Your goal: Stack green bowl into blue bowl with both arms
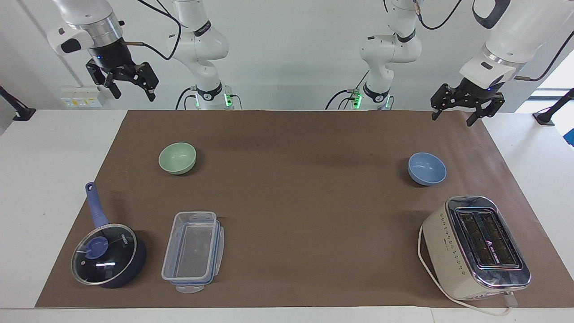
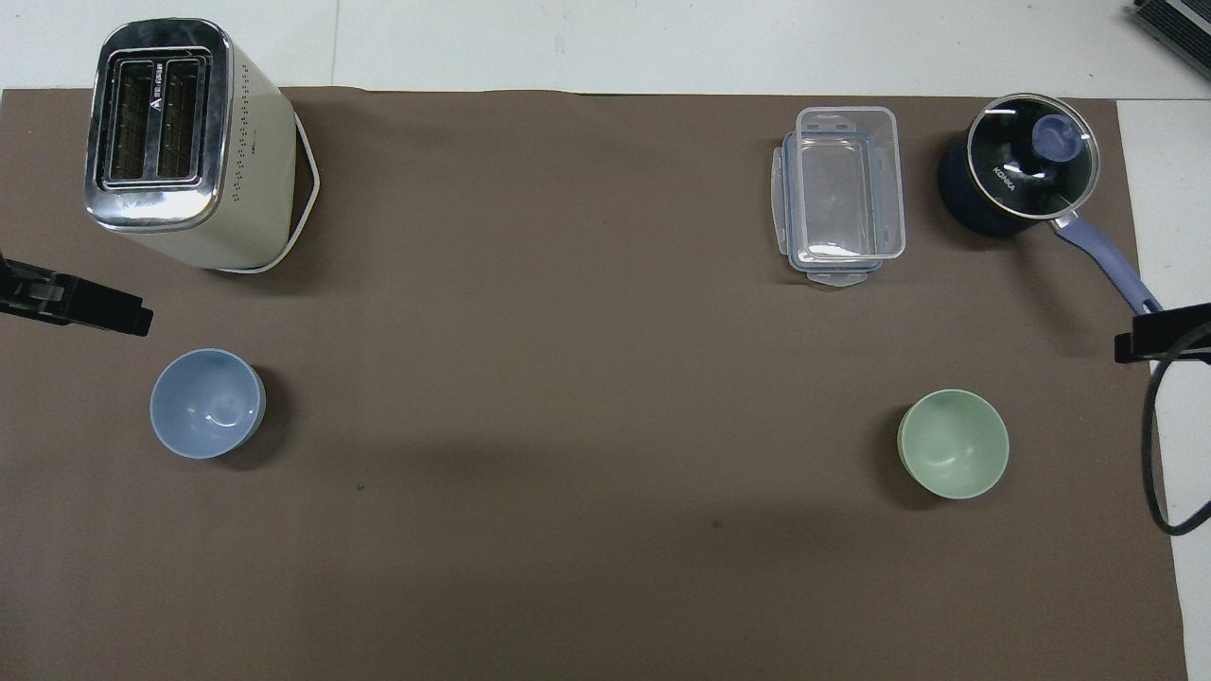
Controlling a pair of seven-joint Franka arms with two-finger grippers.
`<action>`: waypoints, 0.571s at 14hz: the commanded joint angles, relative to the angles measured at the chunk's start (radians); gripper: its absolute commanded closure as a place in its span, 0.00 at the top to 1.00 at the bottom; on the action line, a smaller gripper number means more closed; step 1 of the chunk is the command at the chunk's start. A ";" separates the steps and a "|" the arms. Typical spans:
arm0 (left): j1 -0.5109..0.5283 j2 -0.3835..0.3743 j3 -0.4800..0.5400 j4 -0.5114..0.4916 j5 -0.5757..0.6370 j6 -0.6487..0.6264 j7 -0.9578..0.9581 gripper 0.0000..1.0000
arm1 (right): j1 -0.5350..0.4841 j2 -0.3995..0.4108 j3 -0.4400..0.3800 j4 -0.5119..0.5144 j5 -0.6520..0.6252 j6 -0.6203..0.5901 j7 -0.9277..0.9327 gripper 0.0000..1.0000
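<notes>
The pale green bowl (image 1: 177, 158) (image 2: 953, 443) stands upright on the brown mat toward the right arm's end. The light blue bowl (image 1: 427, 168) (image 2: 207, 403) stands upright toward the left arm's end, a long way apart from it. Both bowls hold nothing. My right gripper (image 1: 134, 93) hangs open, high over the mat's right side, well clear of the green bowl. Lower down, my left gripper (image 1: 451, 119) is open over the mat's left side, apart from the blue bowl. In the overhead view only one of each gripper's fingers (image 2: 95, 314) (image 2: 1159, 336) shows, at the side edges.
A cream toaster (image 1: 477, 246) with its white cord stands farther from the robots than the blue bowl. Out past the green bowl lie a clear plastic container (image 1: 193, 251) and a dark lidded saucepan (image 1: 107, 255) with a blue handle. The brown mat (image 1: 305, 197) covers the table.
</notes>
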 commanded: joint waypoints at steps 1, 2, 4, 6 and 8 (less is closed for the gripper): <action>-0.022 -0.007 0.012 0.003 0.021 -0.004 -0.015 1.00 | 0.000 -0.011 -0.001 -0.003 0.001 -0.013 -0.020 1.00; -0.022 -0.007 0.012 0.003 0.023 -0.004 -0.014 1.00 | 0.000 -0.011 -0.001 -0.003 0.001 -0.013 -0.020 1.00; -0.022 -0.007 0.012 0.003 0.021 -0.004 -0.014 1.00 | 0.000 -0.011 -0.001 -0.003 0.001 -0.013 -0.020 1.00; -0.022 -0.008 0.012 -0.002 0.021 -0.002 -0.014 1.00 | 0.000 -0.011 -0.001 -0.003 0.001 -0.013 -0.020 1.00; -0.022 -0.019 0.012 -0.020 0.021 0.004 -0.015 1.00 | 0.000 -0.011 -0.001 -0.003 0.001 -0.013 -0.020 1.00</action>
